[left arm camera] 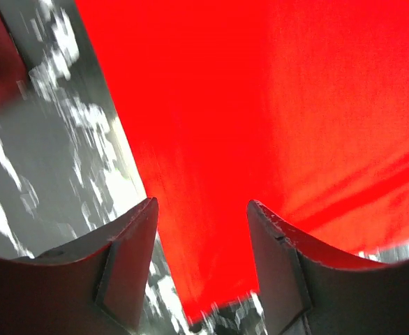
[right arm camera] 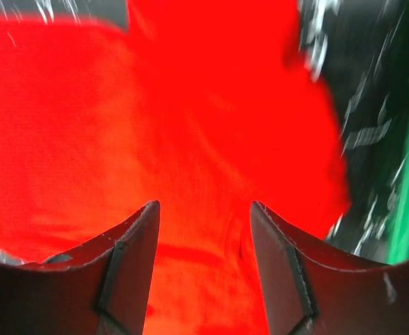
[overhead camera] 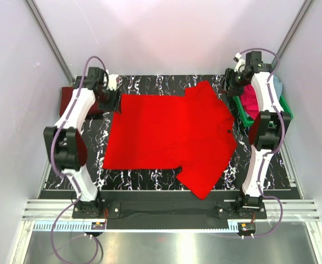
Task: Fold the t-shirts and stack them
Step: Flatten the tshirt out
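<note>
The bright red t-shirt [overhead camera: 169, 135] lies spread flat on the black marbled table, sleeves at the far right and near right. It also fills the left wrist view [left arm camera: 260, 105] and the right wrist view [right arm camera: 155, 118]. My left gripper [overhead camera: 116, 102] is open above the shirt's far left corner [left arm camera: 203, 206]. My right gripper [overhead camera: 231, 88] is open above the shirt's far right sleeve [right arm camera: 204, 206]. The dark maroon t-shirt [overhead camera: 68, 99] lies folded at the far left, behind the left arm. The magenta-pink t-shirt [overhead camera: 250, 99] and the pale grey-blue t-shirt [overhead camera: 277, 87] lie in the green tray.
The green plastic tray [overhead camera: 284, 113] stands at the far right, partly under my right arm; its edge shows in the right wrist view [right arm camera: 408, 181]. White walls close in on both sides. Bare marbled table [overhead camera: 150, 179] shows along the near edge.
</note>
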Tool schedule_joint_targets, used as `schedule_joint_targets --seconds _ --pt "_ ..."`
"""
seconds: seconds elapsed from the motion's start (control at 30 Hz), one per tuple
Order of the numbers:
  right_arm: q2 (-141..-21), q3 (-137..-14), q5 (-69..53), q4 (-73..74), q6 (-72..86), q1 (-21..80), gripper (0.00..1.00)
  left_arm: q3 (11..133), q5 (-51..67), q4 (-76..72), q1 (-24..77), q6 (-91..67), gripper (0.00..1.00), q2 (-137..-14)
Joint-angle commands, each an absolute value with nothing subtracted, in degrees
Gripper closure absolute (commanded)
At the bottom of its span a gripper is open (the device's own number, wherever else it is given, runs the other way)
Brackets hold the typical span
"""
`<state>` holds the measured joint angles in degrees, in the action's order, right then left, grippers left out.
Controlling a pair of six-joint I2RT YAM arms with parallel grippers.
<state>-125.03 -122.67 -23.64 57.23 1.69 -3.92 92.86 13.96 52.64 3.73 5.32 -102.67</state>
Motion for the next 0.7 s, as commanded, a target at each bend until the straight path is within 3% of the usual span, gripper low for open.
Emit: schedule_joint_targets --seconds 0.0,0.3,0.67 --pt "-134.02 -129.71 -24.87 57.75 1.4 -4.04 0.39 100.7 17.83 53.18 1.5 7.39 0.42 -114.32" --pt "-149.84 -147.02 -23.91 52.39 5.0 -2.64 0.39 121.18 15.39 49.04 0.0 7.03 0.45 -131.74" --pt "-157.05 -155.47 -22.59 44.13 8.96 -2.64 0.39 126.39 13.72 42.37 -3.43 4.66 0.42 -135.26"
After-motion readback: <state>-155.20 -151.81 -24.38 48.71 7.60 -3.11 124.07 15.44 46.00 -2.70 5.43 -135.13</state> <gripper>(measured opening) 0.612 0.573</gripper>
